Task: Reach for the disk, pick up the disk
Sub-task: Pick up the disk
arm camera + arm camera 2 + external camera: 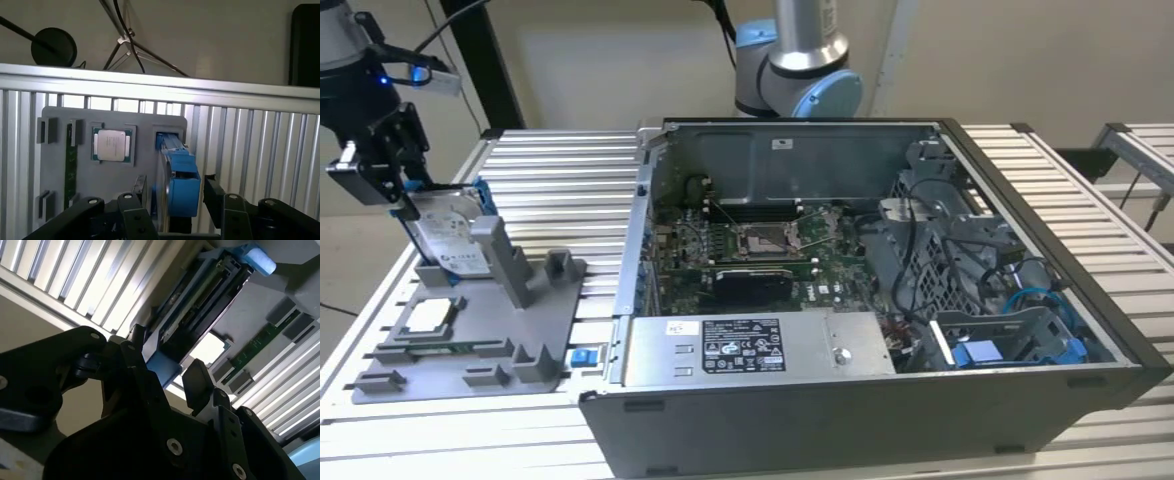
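The disk (pixel 451 238) stands on edge in a slot of the grey fixture plate (pixel 540 315) at the exterior view's left, silver with a white label and blue rails. My gripper (pixel 400 195) hangs right over its upper edge. In the first wrist view the black fingers (pixel 212 192) straddle the disk's blue rail (pixel 181 185), with my gripper (pixel 172 192) open around it. The second wrist view shows the same: my gripper (pixel 165 360) sits astride the disk (pixel 200 295), and a thin gap of light shows by one finger. The disk still rests in its slot.
A small square CPU chip (pixel 430 315) (pixel 112 145) and a green memory stick (pixel 70 165) lie on the same fixture plate. An open computer case (pixel 854 270) takes up the middle and right of the slatted aluminium table (pixel 560 170). The arm's base (pixel 794 60) stands behind the case.
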Controlling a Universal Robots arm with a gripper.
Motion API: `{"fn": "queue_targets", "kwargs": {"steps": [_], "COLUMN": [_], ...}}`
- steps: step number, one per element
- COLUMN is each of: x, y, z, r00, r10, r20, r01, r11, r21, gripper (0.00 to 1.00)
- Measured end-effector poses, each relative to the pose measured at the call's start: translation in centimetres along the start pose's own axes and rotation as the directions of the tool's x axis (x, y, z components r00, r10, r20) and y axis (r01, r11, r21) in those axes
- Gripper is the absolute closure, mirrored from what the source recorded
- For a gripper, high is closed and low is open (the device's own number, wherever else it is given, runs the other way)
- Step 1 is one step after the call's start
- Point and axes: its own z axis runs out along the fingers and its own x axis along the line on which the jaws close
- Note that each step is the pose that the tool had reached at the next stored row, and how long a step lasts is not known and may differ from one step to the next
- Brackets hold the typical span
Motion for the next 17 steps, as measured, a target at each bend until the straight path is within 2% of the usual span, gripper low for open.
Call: {"fn": "queue_targets", "kwargs": {"steps": [10, 17], "x": [0.03, 0.05], "y": [-0.08, -0.11], "z": [1.83, 2.82], "r00": [1.0, 1.0], "r10": [-0.005, -0.005], "r20": [0.0, -0.0001], "r01": [0.005, 0.005], "r11": [1.0, 1.0], "r21": [0.0001, 0.0019], "gripper": [0.0, 0.0]}}
